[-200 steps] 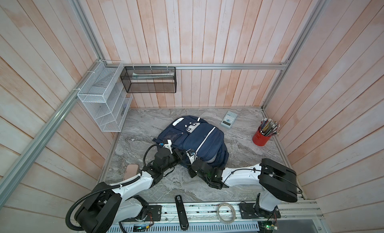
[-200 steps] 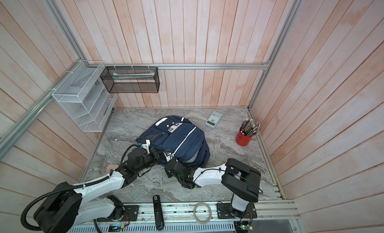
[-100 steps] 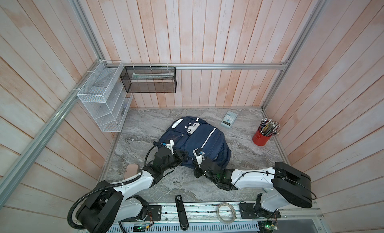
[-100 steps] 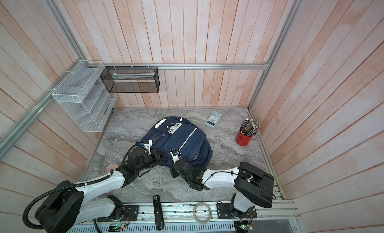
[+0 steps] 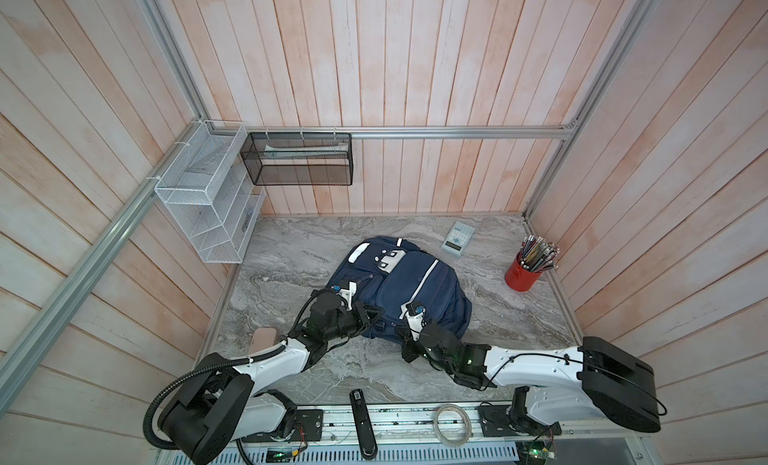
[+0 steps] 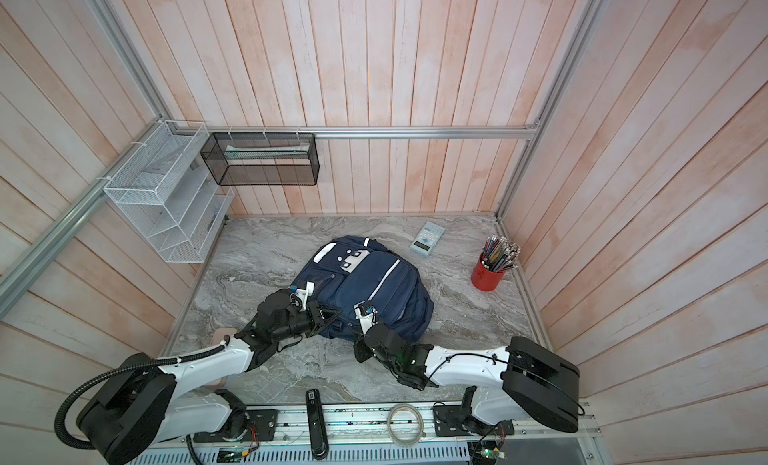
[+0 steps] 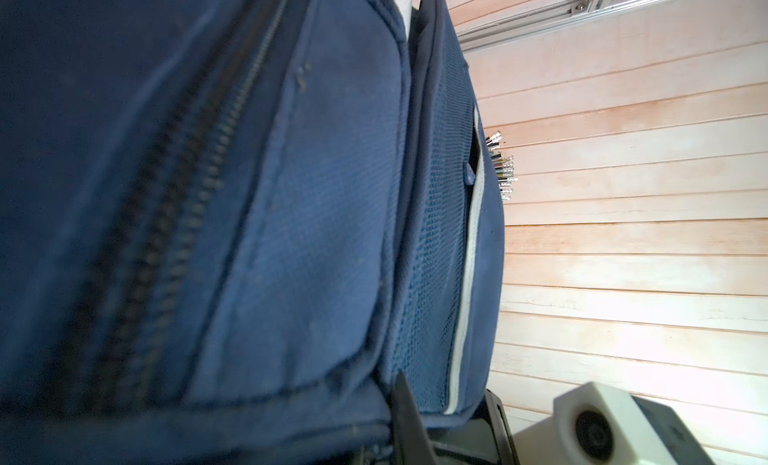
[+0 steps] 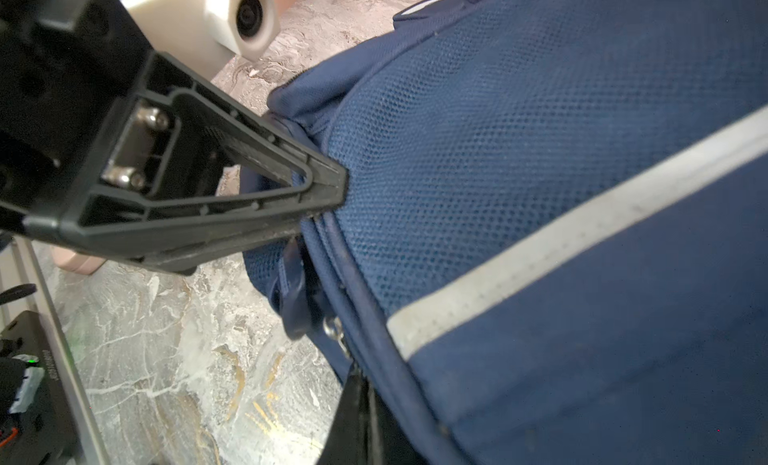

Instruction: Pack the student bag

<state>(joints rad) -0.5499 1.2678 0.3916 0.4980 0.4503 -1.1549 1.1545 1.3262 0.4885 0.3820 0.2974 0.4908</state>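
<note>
Left pincer pressed together, pinching student bag seam; right pincer at bag edge, opening indiscernible.

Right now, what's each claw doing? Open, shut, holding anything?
Left gripper: shut, pinching the student bag at its edge.
Right gripper: by the bag's zipper; open or shut cannot be told.

Twin top views high overhead, the whole table below; both wrist views tight against the student bag.
</note>
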